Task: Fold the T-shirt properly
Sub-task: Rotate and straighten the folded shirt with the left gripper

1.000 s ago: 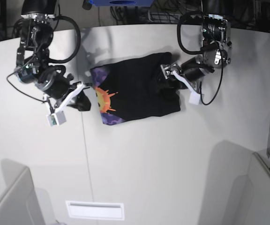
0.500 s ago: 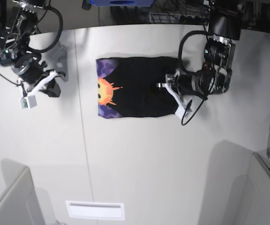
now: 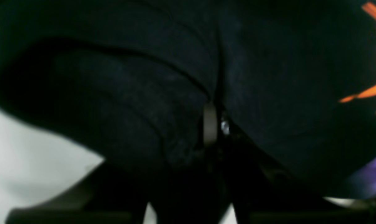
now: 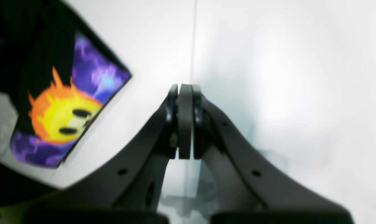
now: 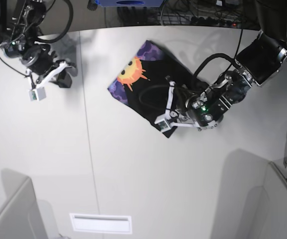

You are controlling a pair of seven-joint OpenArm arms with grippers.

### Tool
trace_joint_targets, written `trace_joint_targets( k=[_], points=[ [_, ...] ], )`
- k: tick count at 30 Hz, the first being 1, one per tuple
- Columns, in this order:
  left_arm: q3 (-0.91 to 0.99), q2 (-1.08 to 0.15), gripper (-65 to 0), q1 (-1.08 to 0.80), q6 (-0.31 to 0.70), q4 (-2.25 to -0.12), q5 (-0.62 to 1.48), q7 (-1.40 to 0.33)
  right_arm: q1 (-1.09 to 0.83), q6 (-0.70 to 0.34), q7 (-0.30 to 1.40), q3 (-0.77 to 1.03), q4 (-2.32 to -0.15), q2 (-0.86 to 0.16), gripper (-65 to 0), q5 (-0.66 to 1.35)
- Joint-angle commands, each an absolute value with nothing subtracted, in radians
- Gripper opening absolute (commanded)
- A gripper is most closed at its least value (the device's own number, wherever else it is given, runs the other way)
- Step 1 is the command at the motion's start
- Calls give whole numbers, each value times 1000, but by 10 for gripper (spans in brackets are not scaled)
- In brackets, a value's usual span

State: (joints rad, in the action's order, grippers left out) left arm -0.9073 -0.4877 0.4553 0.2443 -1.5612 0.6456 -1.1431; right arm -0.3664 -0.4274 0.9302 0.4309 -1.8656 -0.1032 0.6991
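I see the folded black cloth T-shirt (image 5: 151,84) with its orange sun print lying skewed on the pale grey worktop (image 5: 133,169), toward the far middle. My left gripper (image 5: 169,102) sits at its near right edge, clenched on a fold of the black fabric. My right gripper (image 4: 185,121) is clenched with nothing in it, well apart from the shirt over bare worktop at the far corner.

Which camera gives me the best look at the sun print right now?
The right wrist view: the sun print shows large, face and purple border both visible, though blurred. The base view shows it small but whole. The left wrist view catches only orange rays at its right edge.
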Motion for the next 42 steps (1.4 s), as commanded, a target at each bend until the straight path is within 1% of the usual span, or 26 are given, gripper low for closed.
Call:
trace_joint_targets(
  k=[1,4,8,11,13,15,19,38,39,40,42],
  points=[
    [-932,-479,-650,492,286,-1570,608,-1147,-364,-433,909,435,-1883,-110,-650,713],
    [-990,-432,-650,507,420,-1570,433,-1145,-383,-430,909,435,-1883,-90,-650,711],
    [-993,-366,-650,458,512,-1620,136,-1144,-406,-427,909,435,-1880,-71,-650,710],
    [-993,-343,-650,427,622,-1649,-39,-1046,-421,-426,909,435,-1880,-54,-650,710],
    [-989,-340,-650,414,696,-1638,-110,-993,-430,-426,909,435,-1880,-42,-650,710],
    [-990,-318,-650,412,698,-1610,-143,-992,-438,-426,908,435,-1880,-28,-650,710],
    [-989,-311,-650,412,698,-1567,-142,-984,-441,-426,908,435,-1880,-24,-650,708],
    [-990,-306,-650,438,698,-1572,-142,-989,-440,-424,908,435,-1880,-22,-650,708],
    [-989,-306,-576,440,698,-1572,-142,-989,-440,-424,908,435,-1880,-22,-650,708],
    [-987,-306,-481,440,698,-1572,-142,-989,-440,-424,908,435,-1880,-22,-650,708],
    [-987,-306,-324,443,698,-1572,-150,-989,-440,-424,908,432,-1880,-22,-650,708]
  ],
)
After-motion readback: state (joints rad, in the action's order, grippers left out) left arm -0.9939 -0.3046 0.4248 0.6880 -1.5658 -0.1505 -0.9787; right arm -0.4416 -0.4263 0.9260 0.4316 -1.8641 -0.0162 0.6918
